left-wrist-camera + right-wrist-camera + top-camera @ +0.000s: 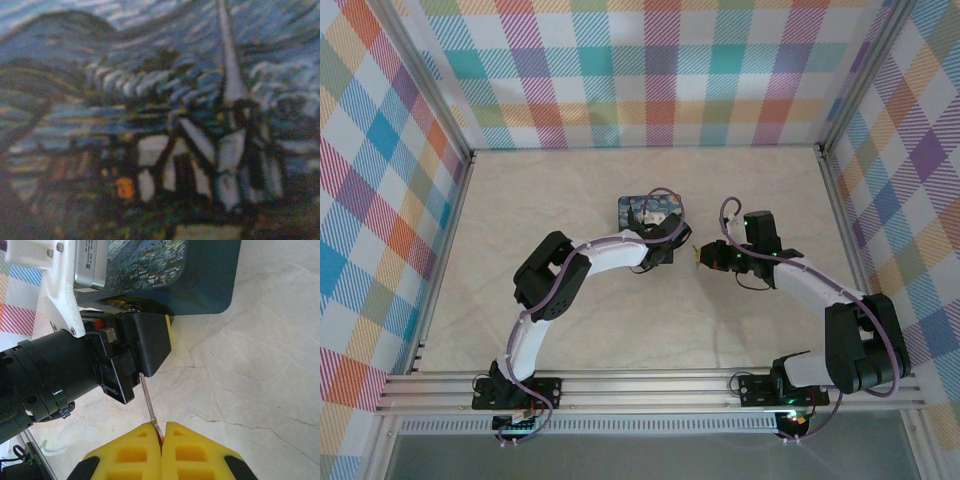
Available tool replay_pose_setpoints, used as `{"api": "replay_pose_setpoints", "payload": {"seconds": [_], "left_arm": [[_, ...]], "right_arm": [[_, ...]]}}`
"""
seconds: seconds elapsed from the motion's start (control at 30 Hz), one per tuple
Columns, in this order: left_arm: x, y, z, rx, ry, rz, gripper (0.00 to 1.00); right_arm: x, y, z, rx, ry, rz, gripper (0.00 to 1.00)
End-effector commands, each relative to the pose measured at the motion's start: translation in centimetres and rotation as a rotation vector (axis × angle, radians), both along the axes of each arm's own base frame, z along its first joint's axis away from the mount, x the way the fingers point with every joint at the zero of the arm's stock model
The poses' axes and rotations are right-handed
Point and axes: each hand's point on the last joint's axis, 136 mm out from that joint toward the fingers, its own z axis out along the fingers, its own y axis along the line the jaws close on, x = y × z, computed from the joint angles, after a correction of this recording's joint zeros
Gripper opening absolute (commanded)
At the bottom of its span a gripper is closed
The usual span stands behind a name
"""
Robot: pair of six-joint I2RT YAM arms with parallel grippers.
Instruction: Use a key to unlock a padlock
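Clamped together at the right tool (161,432), with the yellow pads (142,432) tight on one end of the key (149,402) — a thin grey sliver, poking up and away from the tips, over the pale surface (250,380). Probably stiff yet light and slick (apt to twist or slide in so small a pinch), so best taken flat across its broad head, never by the blade. Reaches with its far end to the black body of the left tool (160,335); cannot tell whether apart or together there. Sits hard by the blue painted box (200,280), so close as to blur the brushwork in the left wrist view. Cannot place the padlock with certainty — perhaps the brassy glint (122,303) under the box edge, beside the left tool. No seeing into the box from here; cannot say what lies within.
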Motion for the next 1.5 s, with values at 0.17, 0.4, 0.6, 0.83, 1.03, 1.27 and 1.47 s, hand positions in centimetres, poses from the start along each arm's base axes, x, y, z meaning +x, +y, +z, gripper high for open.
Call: {"api": "replay_pose_setpoints", "payload": {"seconds": [0.17, 0.4, 0.6, 0.83, 1.03, 1.27, 1.47], "left_arm": [[-0.9, 0.0, 0.8, 0.060, 0.035, -0.063, 0.29], [-3.0, -0.5, 4.8, -0.012, 0.269, -0.155, 0.24], [-4.3, -0.7, 7.3, -0.155, 0.414, -0.168, 0.22], [-4.4, -0.8, 11.5, -0.345, 0.519, -0.117, 0.17], [-4.7, 0.0, 14.2, -0.508, 0.583, -0.012, 0.16], [-4.1, 0.4, 17.4, -0.722, 0.565, 0.123, 0.15], [-5.1, 0.6, 17.8, -0.777, 0.595, 0.173, 0.15]], "right_arm": [[-0.7, 0.3, 0.3, 0.026, 0.020, 0.037, 0.00], [-2.7, 1.8, 1.2, 0.115, 0.005, 0.155, 0.00], [-4.4, 2.7, 1.2, 0.133, -0.019, 0.187, 0.00], [-5.7, 3.4, 1.6, 0.133, -0.037, 0.188, 0.00], [-6.9, 4.4, 3.8, 0.164, -0.079, 0.247, 0.00], [-6.8, 6.2, 5.5, 0.227, -0.119, 0.279, 0.00], [-5.4, 7.7, 7.1, 0.235, -0.198, 0.312, 0.00]]}}
